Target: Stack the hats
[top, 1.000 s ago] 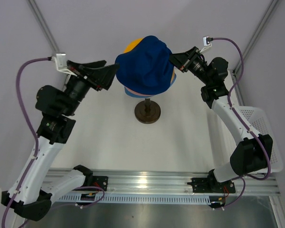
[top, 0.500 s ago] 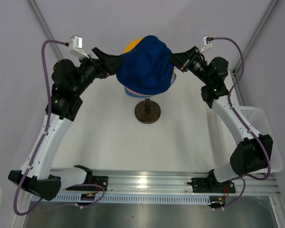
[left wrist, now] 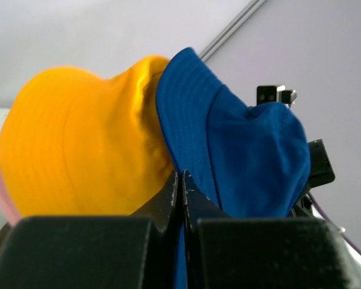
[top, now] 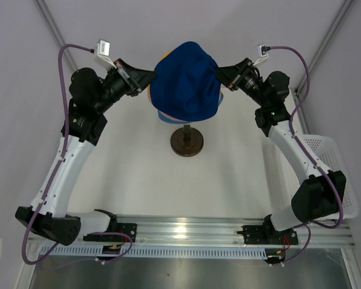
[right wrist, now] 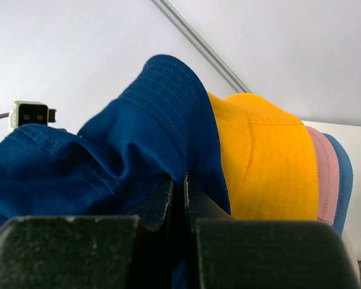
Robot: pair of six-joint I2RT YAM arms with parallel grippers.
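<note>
The navy blue hat [top: 186,81] lies on top of the stack of hats on the stand and hides most of it from above. My left gripper [top: 151,81] is shut on its left brim, seen close up in the left wrist view [left wrist: 182,177]. My right gripper [top: 219,77] is shut on the right brim [right wrist: 177,180]. Under the navy hat [left wrist: 246,156] sits the yellow-orange hat [left wrist: 78,150], also showing on the left side. Below it come the pink hat [right wrist: 325,174] and the light blue hat [right wrist: 344,174]. The light blue brim [top: 168,117] peeks out from below.
The stand's dark brown round base [top: 186,141] sits mid-table under the hats. A white mesh basket [top: 328,156] stands at the right edge. The metal rail [top: 186,232] with both arm bases runs along the near edge.
My left arm has swung in to the hat and its jaws have closed on the navy brim. The navy hat now covers more of the yellow one. The right arm has not moved.
</note>
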